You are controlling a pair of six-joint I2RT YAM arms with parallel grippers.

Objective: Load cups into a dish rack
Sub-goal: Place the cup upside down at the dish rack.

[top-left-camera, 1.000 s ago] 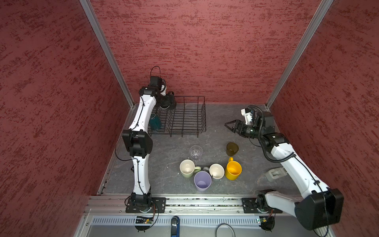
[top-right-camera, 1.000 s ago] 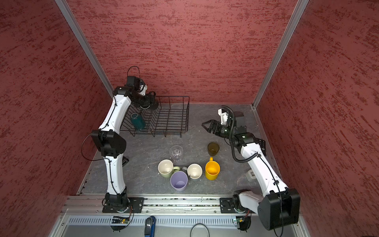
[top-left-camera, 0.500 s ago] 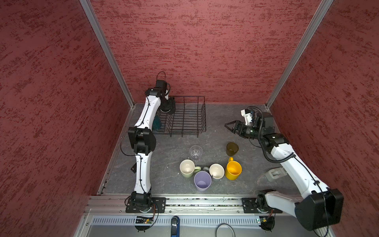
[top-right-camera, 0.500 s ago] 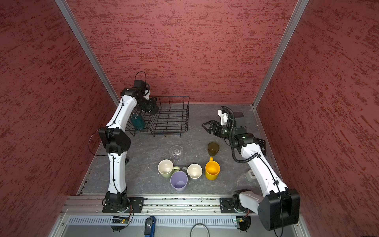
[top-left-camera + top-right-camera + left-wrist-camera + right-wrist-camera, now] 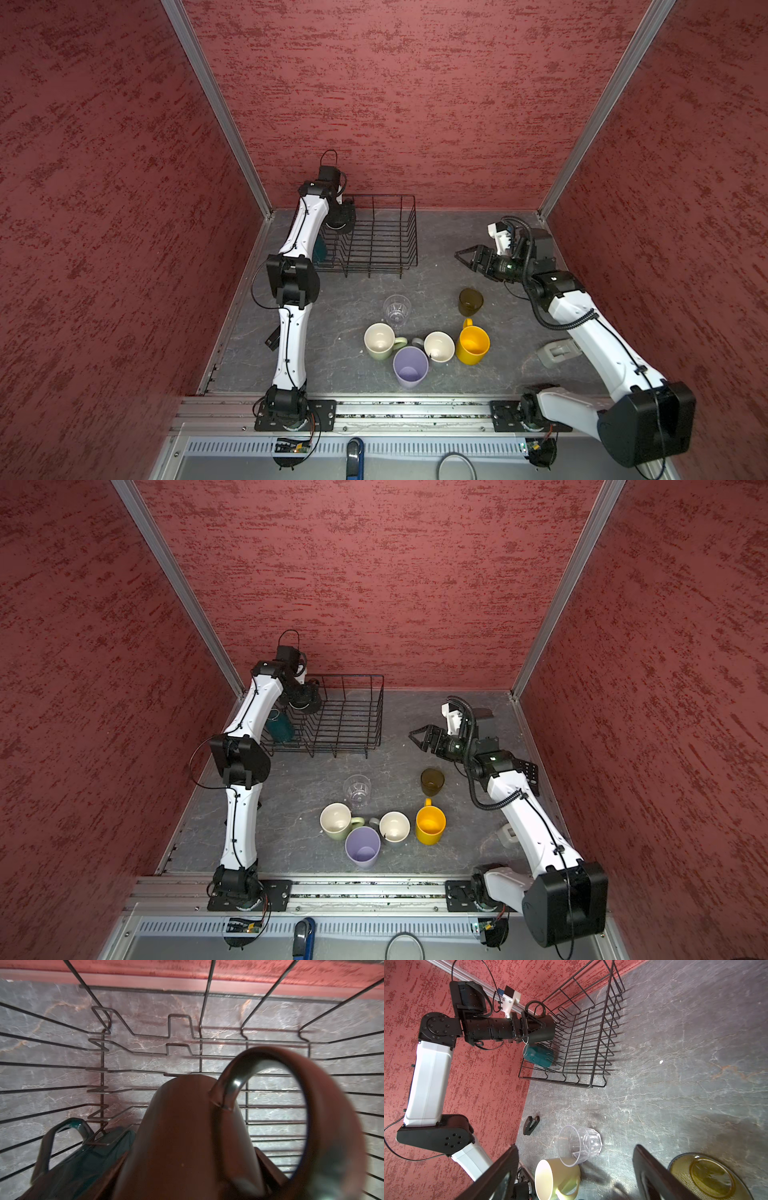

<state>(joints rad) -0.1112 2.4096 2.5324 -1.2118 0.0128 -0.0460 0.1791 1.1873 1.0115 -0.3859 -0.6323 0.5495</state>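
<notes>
So far, only a small part of the loading is done. One cup, the teal mug, lies on its side inside the dish rack, at the end of the rack nearest the left arm. A second one, the black mug, is not placed yet. The left tool is clamped on its wall and holds it upside down, handle to the side, over the far corner of the rack, above the teal mug.

Six cups wait on the desk, all upright and well apart from the rack: the clear glass, the amber tumbler, the pale green mug, the grey mug, the lilac tumbler and the yellow mug. The last four stand close together.

The right tool has its fingers apart and holds nothing. It hangs above the desk near the amber tumbler, which I judge to be its next cup.
</notes>
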